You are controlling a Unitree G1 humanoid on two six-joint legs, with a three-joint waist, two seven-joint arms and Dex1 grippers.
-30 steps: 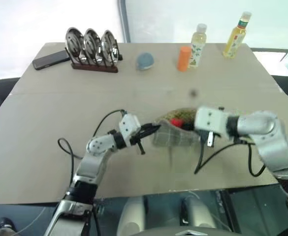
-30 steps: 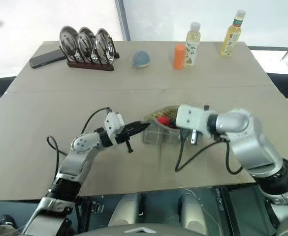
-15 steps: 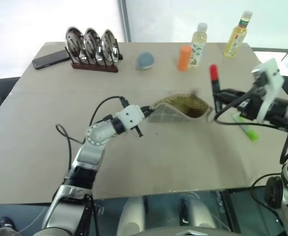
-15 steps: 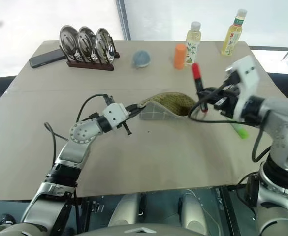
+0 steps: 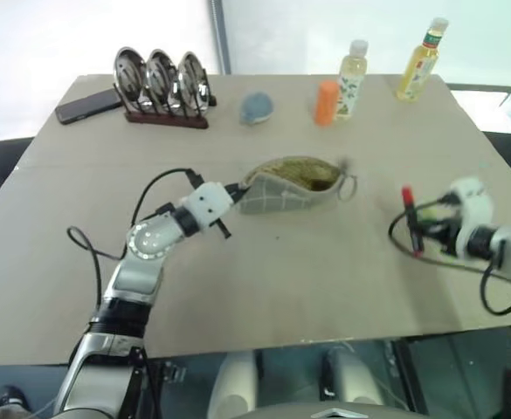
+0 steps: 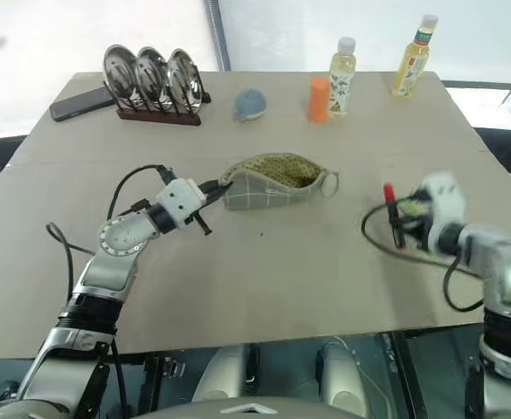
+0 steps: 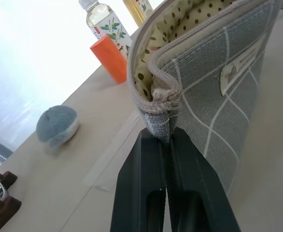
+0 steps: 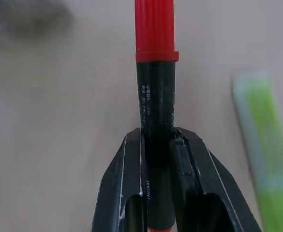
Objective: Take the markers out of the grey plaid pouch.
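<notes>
A: Red-capped marker (image 8: 154, 92) first. Where is it sitting?

B: It is sitting crosswise between the right jaws (image 8: 156, 145), which are clamping its dark barrel, red cap at the far end. Its long axis is running across the fingers. In the head view it is standing roughly upright over the counter (image 5: 264, 288), well off to the right of the pouch.

A: And the green highlighter (image 8: 262, 145)?

B: It is lying flat on the counter just beside the right jaws, off to one side of the held marker and running nearly parallel to it. So both markers look to be out of the pouch already.

A: Pouch?

B: The grey plaid pouch (image 5: 288, 186) is lying mid-counter with its mouth gaping and dotted lining showing. The left jaws (image 7: 169, 137) are pinching its near end seam shut-tight, pouch reaching away from them. I am seeing no marker inside, though the bottom is hidden.

A: What is the next move turning on?

B: I am guessing a set-down: bare counter is lying right under the red marker, and the highlighter is the only thing close enough to bump.

A: Anything else around?

B: The orange bottle (image 5: 326, 103), two drink bottles (image 5: 352, 78), a blue-grey round thing (image 5: 257, 107), a rack of metal lids (image 5: 162, 83) and a phone (image 5: 90, 105) are sitting along the far edge, well apart from both jaws.
</notes>
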